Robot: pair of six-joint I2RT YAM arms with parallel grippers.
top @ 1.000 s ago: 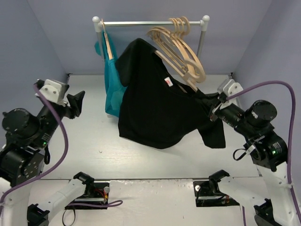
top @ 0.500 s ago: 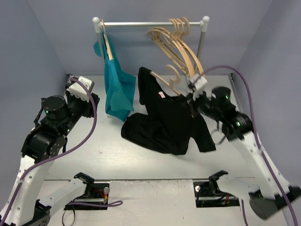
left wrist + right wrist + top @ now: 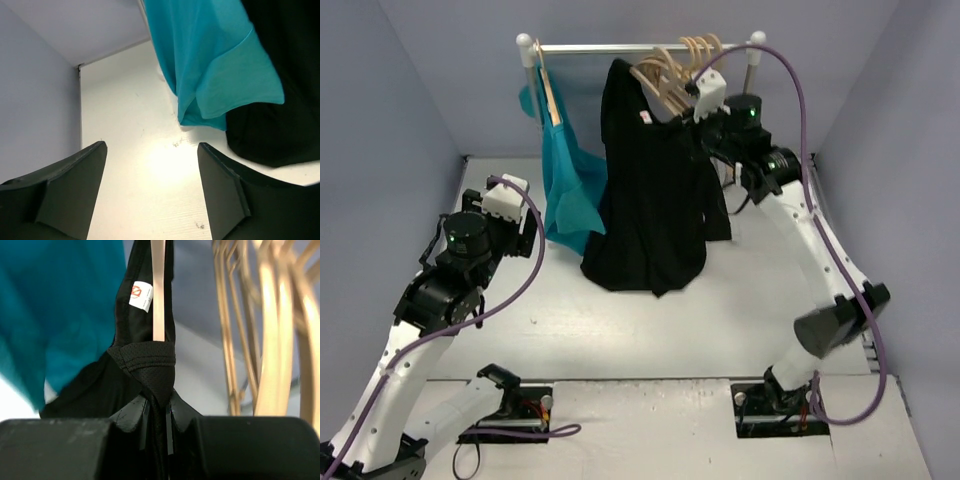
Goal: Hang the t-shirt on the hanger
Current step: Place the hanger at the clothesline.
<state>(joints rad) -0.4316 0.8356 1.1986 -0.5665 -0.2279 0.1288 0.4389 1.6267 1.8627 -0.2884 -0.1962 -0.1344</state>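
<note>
The black t-shirt [image 3: 650, 190] hangs full length below the rail, its hem just above the table. My right gripper [image 3: 686, 103] is high by the rail and shut on the shirt's collar [image 3: 150, 365]. In the right wrist view the gripper [image 3: 159, 410] pinches the black cloth, and a pale wooden strip of the hanger [image 3: 158, 290] rises through the neck beside the white label [image 3: 141, 296]. I cannot tell whether its hook is on the rail. My left gripper [image 3: 527, 225] is open and empty, well above the table on the left; its wrist view [image 3: 150, 150] faces bare table.
A teal garment [image 3: 563, 180] hangs on its own hanger at the rail's left end, touching the black shirt; it also shows in the left wrist view [image 3: 215, 65]. Several empty wooden hangers [image 3: 692, 58] crowd the metal rail [image 3: 610, 47] at the right. Blue walls enclose the table.
My right arm has moved the t-shirt slightly down and back to the rail, so it now hangs straight. My left arm has moved in slightly toward the teal garment.
</note>
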